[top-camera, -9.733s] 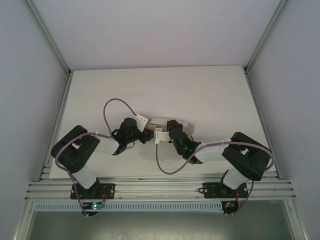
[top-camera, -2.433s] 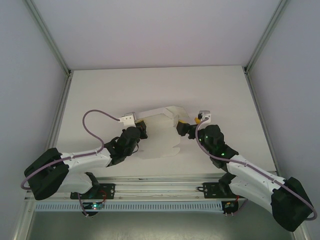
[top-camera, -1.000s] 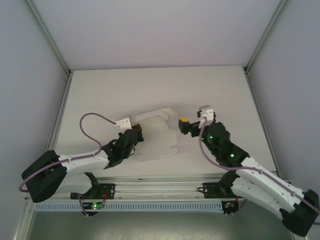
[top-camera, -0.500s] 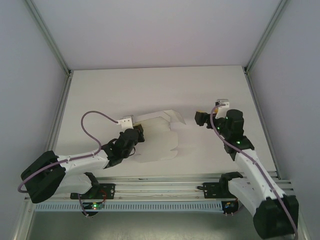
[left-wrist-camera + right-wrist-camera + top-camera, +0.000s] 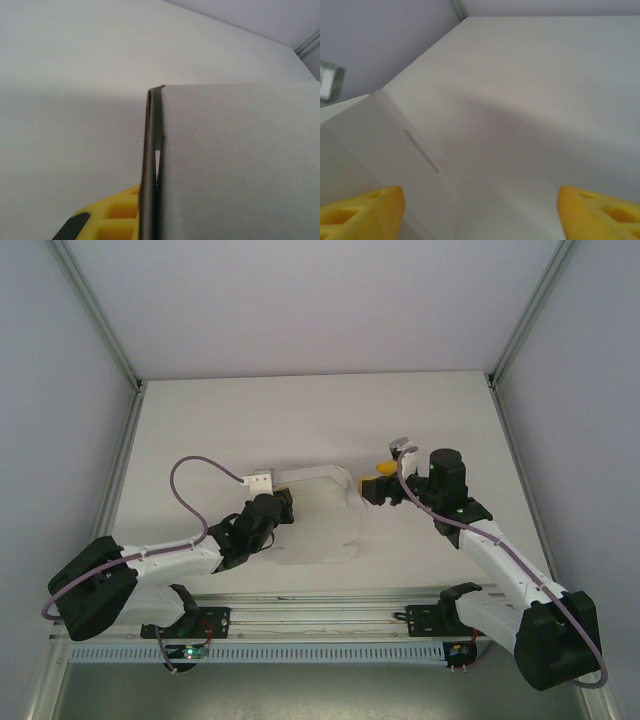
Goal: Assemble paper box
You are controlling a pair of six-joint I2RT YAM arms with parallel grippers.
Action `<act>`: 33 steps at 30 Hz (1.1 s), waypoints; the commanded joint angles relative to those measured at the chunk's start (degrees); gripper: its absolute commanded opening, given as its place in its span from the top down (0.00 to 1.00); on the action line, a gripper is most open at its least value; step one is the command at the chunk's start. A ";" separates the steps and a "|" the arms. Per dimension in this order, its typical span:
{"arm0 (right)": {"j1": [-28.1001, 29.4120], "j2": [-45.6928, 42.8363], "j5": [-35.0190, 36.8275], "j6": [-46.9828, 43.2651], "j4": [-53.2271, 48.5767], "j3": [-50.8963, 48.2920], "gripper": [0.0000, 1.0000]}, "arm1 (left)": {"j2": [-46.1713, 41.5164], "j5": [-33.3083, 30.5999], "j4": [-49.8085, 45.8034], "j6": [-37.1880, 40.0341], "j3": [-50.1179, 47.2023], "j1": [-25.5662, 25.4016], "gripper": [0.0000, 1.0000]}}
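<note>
The paper box (image 5: 320, 530) is a white card sheet lying partly flat at the table's middle, with one long flap (image 5: 315, 474) standing up along its far side. My left gripper (image 5: 278, 502) is shut on the flap's left end. In the left wrist view the card's edge (image 5: 152, 150) runs straight up from a yellow finger (image 5: 117, 215). My right gripper (image 5: 375, 487) is open just off the flap's right end. In the right wrist view its yellow fingers (image 5: 365, 210) stand wide apart, and a card panel with a slit (image 5: 420, 150) lies by the left one.
The white table (image 5: 250, 420) stretches behind and to both sides of the sheet. Aluminium rails (image 5: 320, 615) run along the near edge by the arm bases. Grey walls with metal posts (image 5: 100, 330) close in the left and right sides.
My right gripper has swung left, back to the flap's right end, and its jaws have opened wide since the oldest picture. The raised flap now stands higher than in the oldest picture. The left gripper has risen and closed since the oldest picture.
</note>
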 commanded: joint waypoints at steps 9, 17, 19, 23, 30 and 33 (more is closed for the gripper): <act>7.74 1.35 -4.44 -11.19 -3.62 2.56 0.27 | 0.70 0.66 -0.29 0.53 1.98 0.25 1.00; 10.92 4.68 0.99 -11.90 -2.87 4.49 0.27 | 1.50 3.04 0.24 1.42 2.62 0.24 1.00; 11.96 5.42 3.36 -11.95 -2.21 4.83 0.27 | 1.82 3.65 0.32 1.77 2.90 0.26 1.00; 15.44 5.97 13.06 -11.44 -1.66 5.63 0.28 | 2.27 4.87 0.15 2.22 3.54 0.29 1.00; 21.33 3.70 26.23 -10.46 4.14 2.75 0.26 | 2.99 4.31 -1.08 1.38 4.53 0.25 1.00; 21.98 2.82 27.67 -10.09 3.83 2.60 0.34 | 2.82 4.77 -0.91 1.40 4.54 0.25 1.00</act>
